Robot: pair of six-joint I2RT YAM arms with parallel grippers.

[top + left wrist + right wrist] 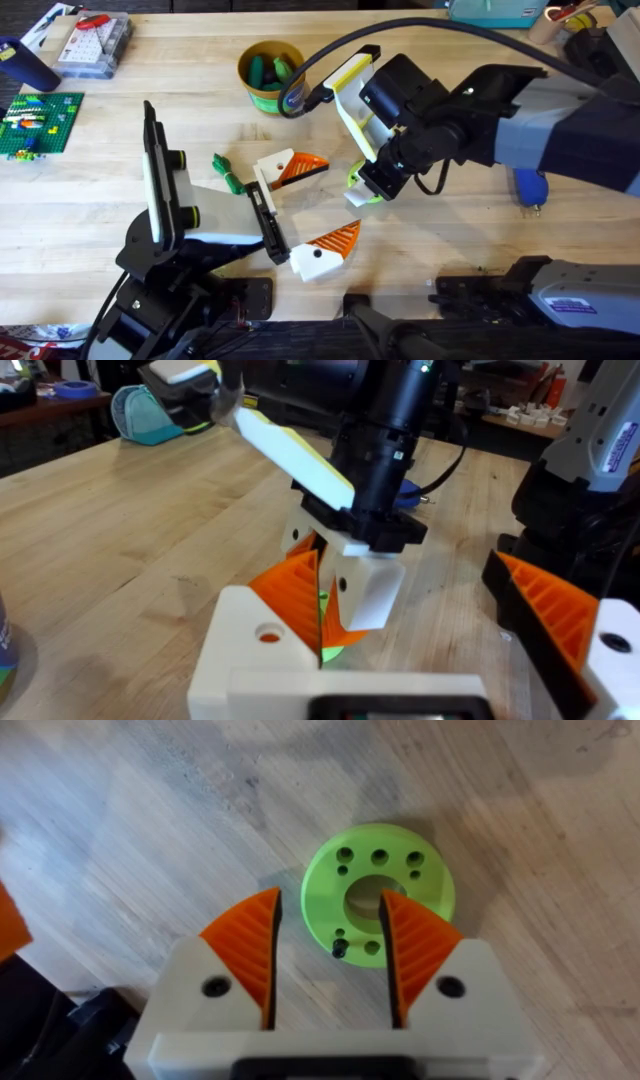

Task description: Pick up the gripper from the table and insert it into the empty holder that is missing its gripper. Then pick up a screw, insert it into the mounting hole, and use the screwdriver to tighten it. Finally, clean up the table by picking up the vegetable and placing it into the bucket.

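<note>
Two grippers in play. Right gripper (325,955) hangs low over the lime-green disc (378,892) on the tabletop (450,220); its fingers (250,950) stand apart, one pad over the disc, nothing held. Left gripper (305,205) lies near the middle with fingers spread wide and empty. Vegetable (228,173) sits just beside the left gripper's far finger, well apart from the bucket (270,75) farther back. I judge the assembly steps unfinished; clean-up is not begun. Next move calls for centring the pads on whichever part gets lifted before closing.
</note>
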